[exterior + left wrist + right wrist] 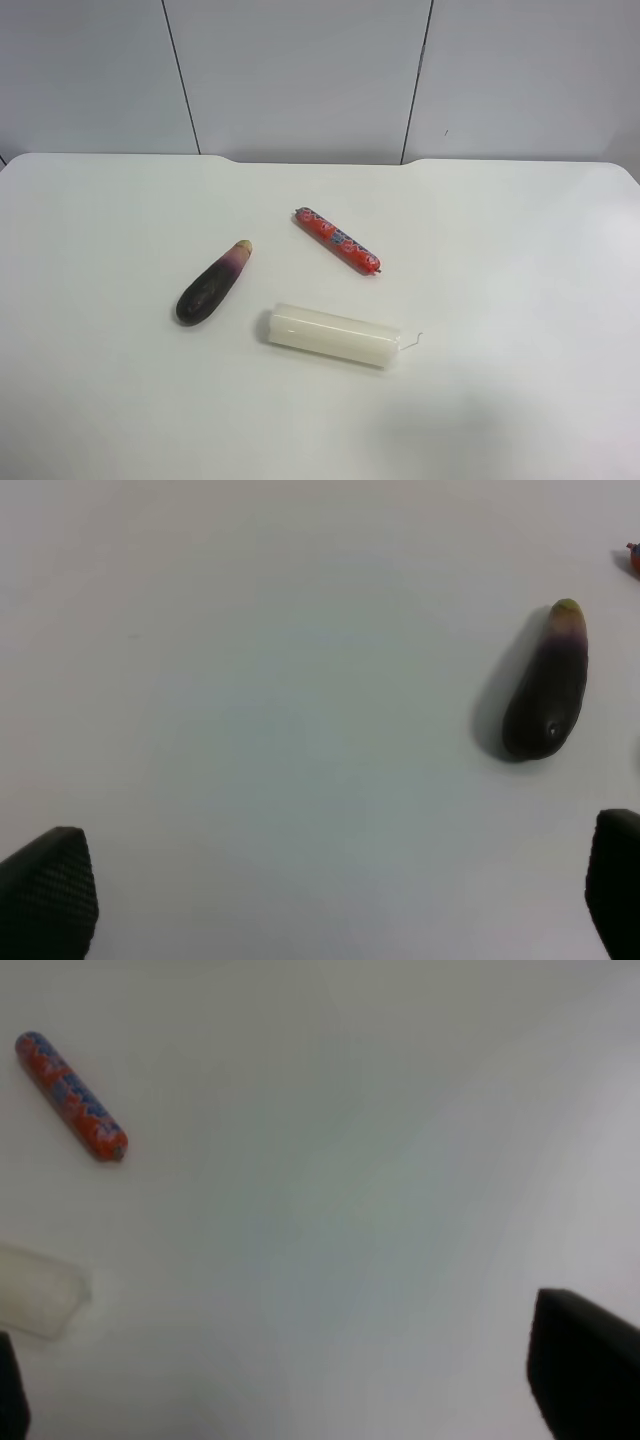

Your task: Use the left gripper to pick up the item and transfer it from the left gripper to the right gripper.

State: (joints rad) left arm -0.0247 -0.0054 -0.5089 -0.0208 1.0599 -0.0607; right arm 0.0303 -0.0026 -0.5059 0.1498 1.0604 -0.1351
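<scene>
The eggplant [211,284] lies on the white table, dark purple with a pale tip and tan stem end. It also shows in the left wrist view [548,684], well ahead of the fingers and off toward one side. My left gripper [340,900] is open and empty; its black fingertips [45,900] show at the picture's corners. My right gripper [300,1400] is open and empty over bare table; one fingertip [585,1375] shows clearly. Neither gripper appears in the exterior high view.
A red patterned sausage [337,240] lies behind the eggplant, also in the right wrist view [72,1096]. A white cylinder candle [333,335] with a wick lies in front; its end shows in the right wrist view [40,1290]. The table's far edge [320,160] meets a grey wall.
</scene>
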